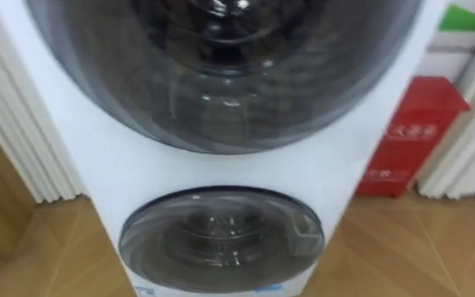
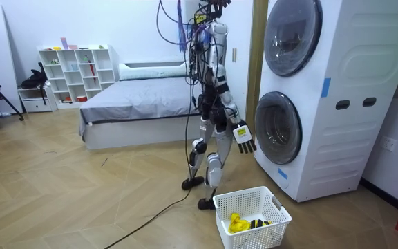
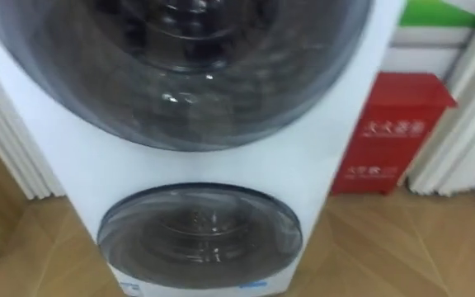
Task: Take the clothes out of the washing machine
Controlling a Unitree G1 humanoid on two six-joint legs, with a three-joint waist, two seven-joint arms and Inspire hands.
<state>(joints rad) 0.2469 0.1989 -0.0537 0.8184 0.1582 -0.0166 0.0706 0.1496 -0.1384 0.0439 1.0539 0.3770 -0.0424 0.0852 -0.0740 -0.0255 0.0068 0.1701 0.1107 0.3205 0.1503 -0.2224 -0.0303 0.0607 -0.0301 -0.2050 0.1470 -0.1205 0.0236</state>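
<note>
The white stacked washing machine (image 1: 138, 165) stands right in front of me. Its upper round door (image 1: 221, 74) and its lower round door (image 1: 221, 239) are both closed, and the dark glass hides what lies inside. In the room view I stand upright facing the lower door (image 2: 278, 128), about an arm's length from it. My right hand (image 2: 244, 136) hangs low in front of that door, open with spread fingers and holding nothing. A white laundry basket (image 2: 251, 216) sits on the floor by my feet, with a yellow cloth (image 2: 238, 223) and a dark item in it.
A red box (image 1: 406, 136) stands on the floor to the right of the machine, beside white curtain folds (image 1: 468, 140). More white folds (image 1: 23, 140) hang at the left. Behind me are a bed (image 2: 137, 104) and a white shelf (image 2: 74, 72).
</note>
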